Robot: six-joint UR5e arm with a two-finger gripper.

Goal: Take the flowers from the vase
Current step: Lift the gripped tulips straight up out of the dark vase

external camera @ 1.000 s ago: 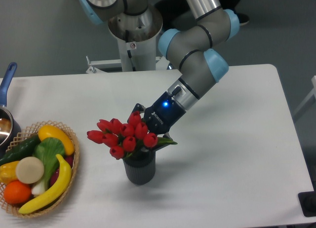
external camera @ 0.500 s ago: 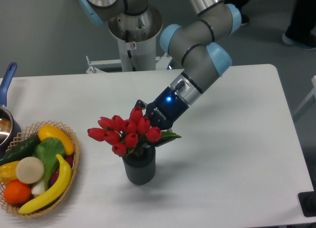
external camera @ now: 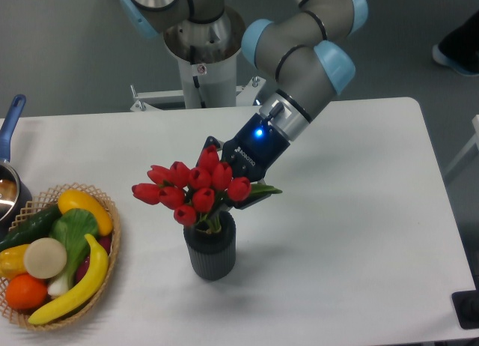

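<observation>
Gripper (external camera: 224, 183) clamped on the flowers (external camera: 191, 192) from the right rear (fingertips hidden behind the buds); red heads sit just left of it, stems reaching down into the vase (external camera: 211, 250)

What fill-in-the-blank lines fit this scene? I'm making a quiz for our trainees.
1. The flowers are ____ in colour.
2. Their stems stand in the dark grey ____.
3. The wicker basket sits at the table's ____ edge in the picture.

Missing words: red; vase; left
</observation>
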